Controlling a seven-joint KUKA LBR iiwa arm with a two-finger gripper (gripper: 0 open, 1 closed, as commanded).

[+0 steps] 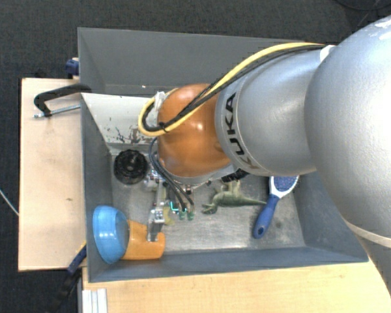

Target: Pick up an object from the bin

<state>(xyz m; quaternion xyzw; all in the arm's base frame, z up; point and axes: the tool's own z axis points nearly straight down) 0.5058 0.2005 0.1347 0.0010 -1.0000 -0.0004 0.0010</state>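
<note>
The gripper (pixel 158 219) is seen low in the bin (pixel 182 60), at seven o'clock, just beside the orange cup (pixel 143 248) and the blue bowl (pixel 109 233). How wide it is spread cannot be told; nothing is seen held. Lining up seems in hand; next, the orange cup would need to be pinched and lifted.

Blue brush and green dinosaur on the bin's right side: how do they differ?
The blue brush is a straight handle with a white head; the green dinosaur is one colour, with limbs and tail. The brush lies slanted, the dinosaur nearly level. Both rest on the bin floor.
</note>
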